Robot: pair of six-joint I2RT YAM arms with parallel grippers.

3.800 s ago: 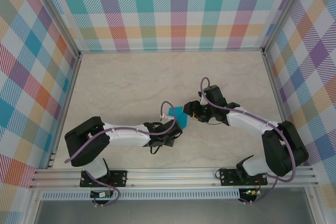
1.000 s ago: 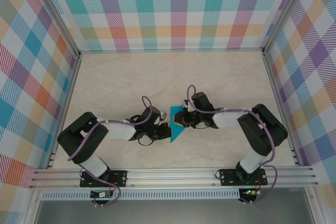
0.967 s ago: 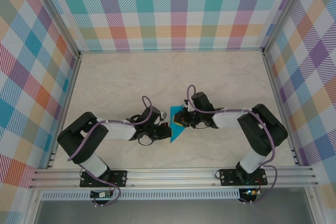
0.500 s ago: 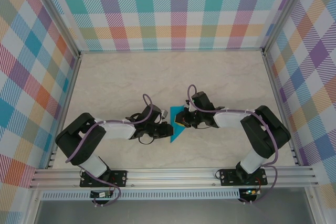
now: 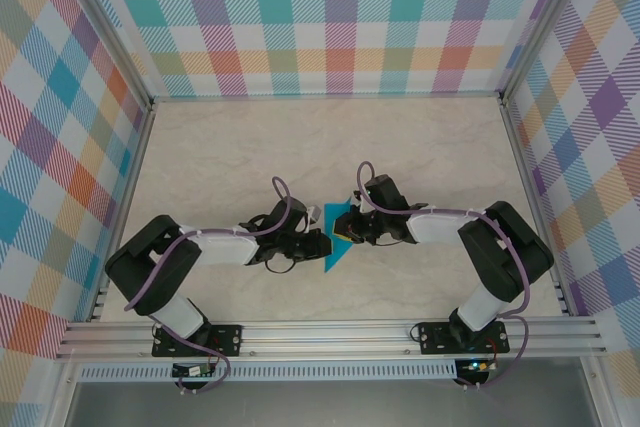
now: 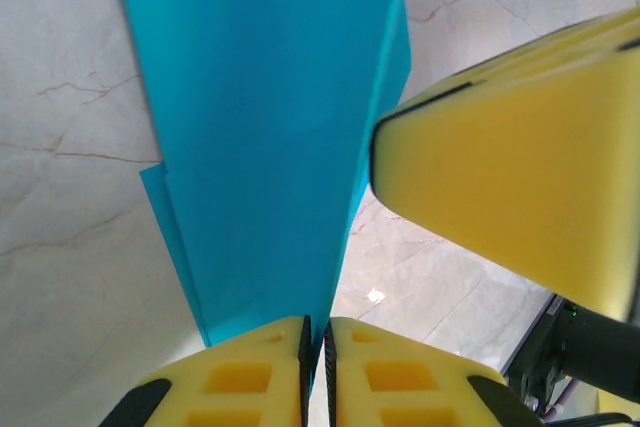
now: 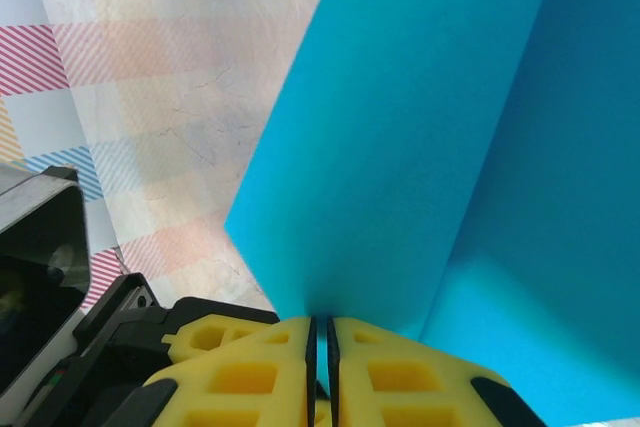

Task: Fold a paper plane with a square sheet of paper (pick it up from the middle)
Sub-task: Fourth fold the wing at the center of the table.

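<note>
Near the middle of the pale marbled bench [image 5: 230,157], a little toward the near edge, the teal sheet of paper [image 5: 336,247] sits between the two arms, which reach in toward each other from the left and the right. From above it reads as a narrow wedge, wider at its far end and tapering to a point at its near end. The left hand [image 5: 320,244] meets the sheet from the left side and the right hand [image 5: 349,231] meets it from the right, slightly farther back, so the two hands are just beside each other with the paper between them. In the left wrist view, the left hand [image 6: 316,329] has its two yellow fingers pressed together with only a thin slit between them, and the narrow end of the sheet of paper [image 6: 265,127] runs down into that slit, so this hand is clamped on the paper. A layered edge shows along the sheet's left side there, and a yellow finger [image 6: 520,167] of the right hand sits close against the sheet's right edge. In the right wrist view, the right hand [image 7: 320,327] is likewise pinched closed on the sheet of paper [image 7: 400,147], which rises from the fingers in two angled panels meeting at a crease. Whether any part of the sheet touches the bench [image 7: 200,67] cannot be told.
</note>
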